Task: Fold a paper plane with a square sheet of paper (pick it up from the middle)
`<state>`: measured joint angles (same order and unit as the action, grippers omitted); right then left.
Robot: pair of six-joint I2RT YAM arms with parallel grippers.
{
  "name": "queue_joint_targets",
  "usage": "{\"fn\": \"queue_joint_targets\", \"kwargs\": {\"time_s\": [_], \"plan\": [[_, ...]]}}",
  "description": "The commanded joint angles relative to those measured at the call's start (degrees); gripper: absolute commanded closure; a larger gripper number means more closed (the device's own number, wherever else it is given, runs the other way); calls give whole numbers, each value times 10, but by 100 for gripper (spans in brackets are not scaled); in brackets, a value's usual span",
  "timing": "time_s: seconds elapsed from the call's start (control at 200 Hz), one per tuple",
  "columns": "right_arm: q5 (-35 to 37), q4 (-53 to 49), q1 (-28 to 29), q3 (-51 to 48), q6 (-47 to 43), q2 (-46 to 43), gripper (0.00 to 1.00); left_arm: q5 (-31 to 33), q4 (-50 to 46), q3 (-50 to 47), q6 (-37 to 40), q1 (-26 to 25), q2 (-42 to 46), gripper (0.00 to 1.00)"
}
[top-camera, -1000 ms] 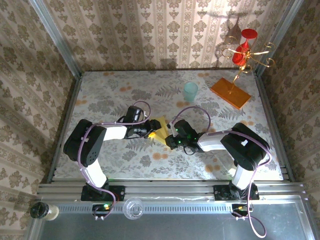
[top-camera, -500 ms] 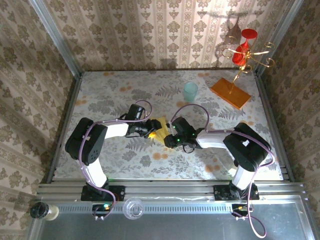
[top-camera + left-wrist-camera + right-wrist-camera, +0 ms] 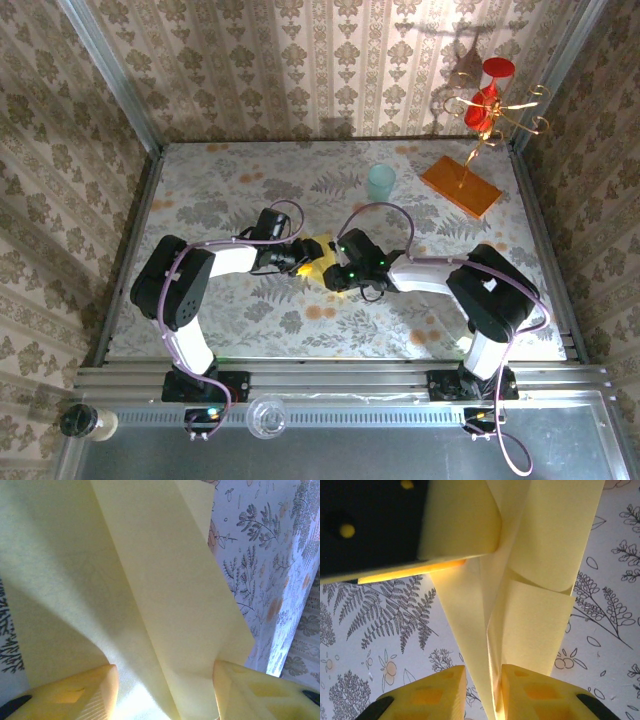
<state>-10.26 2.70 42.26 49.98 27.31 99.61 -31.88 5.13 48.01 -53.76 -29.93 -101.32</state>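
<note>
Top external view, Jon: where has the paper got to?

Mid-table (image 3: 220,170), Mia. The square sheet of paper (image 3: 320,246) lies between the two arms, both wrists bent in over it.

Is it a flat square, then?

No. Left wrist view has long slanted creases and overlapping flaps. Right wrist view has the layers narrowing to a taper, with one flap lying over another. I'd judge the early folds laid and the dart shape forming.

What of the left pincer (image 3: 162,667)?

Its jaws stand well apart with the folded paper lying between them, not pinched.

And the right pincer (image 3: 482,672)?

Its jaws are nearly together, with the paper's narrow end running into the slot. Whether they nip it I cannot tell.

So what's left?

By my reckoning, pressing the centre crease firm and turning down the wings. The flaps look loose and lifted, so it isn't a finished plane yet.
</note>
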Motion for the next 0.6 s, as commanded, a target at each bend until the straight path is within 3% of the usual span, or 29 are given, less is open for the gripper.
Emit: {"fn": "queue_joint_targets", "kwargs": {"time_s": [0.0, 0.595], "plan": [[19, -16, 4, 15, 10, 17, 74, 21, -52, -12, 18, -6, -31, 46], [17, -9, 4, 16, 12, 30, 84, 21, -51, -14, 16, -7, -27, 46]]}}
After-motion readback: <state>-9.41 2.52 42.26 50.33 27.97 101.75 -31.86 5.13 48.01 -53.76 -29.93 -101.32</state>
